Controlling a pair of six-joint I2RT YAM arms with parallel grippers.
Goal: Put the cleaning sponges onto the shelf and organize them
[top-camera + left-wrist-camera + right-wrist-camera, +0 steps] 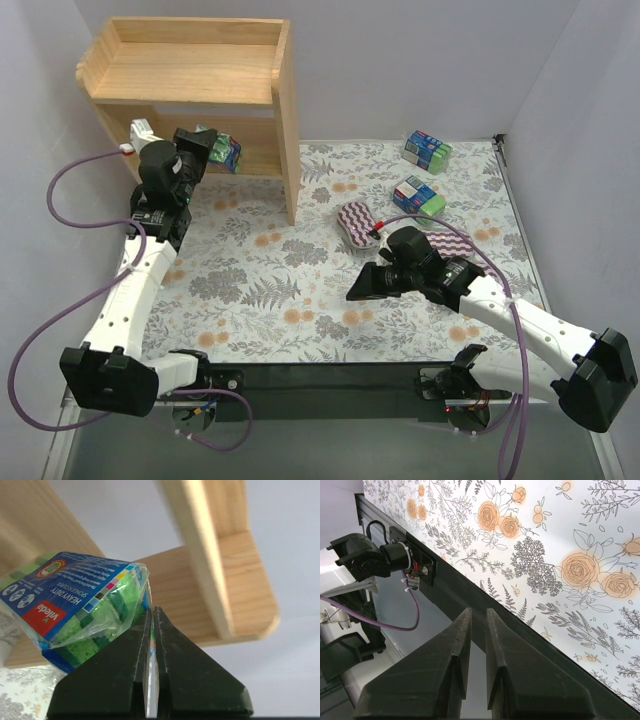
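The left gripper (151, 630) pinches the wrap of a blue-and-green sponge pack (75, 610) at the shelf's (190, 70) lower tier. Push it deep, squarely, before letting go. The right gripper (476, 625), nearly shut, holds nothing.

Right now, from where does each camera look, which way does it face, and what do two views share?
Top external: above and behind the bases, facing down on the table; both arms, shelf and sponges show.
Left wrist: on the left arm, facing the shelf; the left gripper pinches the wrap of a green pack.
Right wrist: on the right arm, facing the table's near edge; the right gripper holds nothing.
Shared: top and left wrist views show the same pack at the lower tier.
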